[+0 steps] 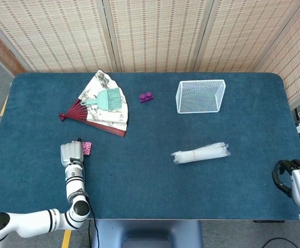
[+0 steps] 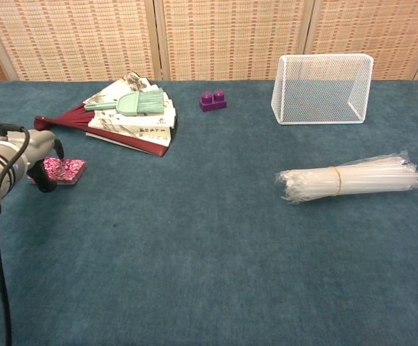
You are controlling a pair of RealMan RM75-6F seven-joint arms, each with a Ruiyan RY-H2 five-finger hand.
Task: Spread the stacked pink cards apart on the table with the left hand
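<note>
Your left hand (image 2: 32, 160) is touching the pink cards (image 2: 66, 169) at about 8 o'clock on the worktop (image 1: 150, 175); whether it grips them, I cannot tell. Press lightly and slide sideways, so each card peels off.
</note>
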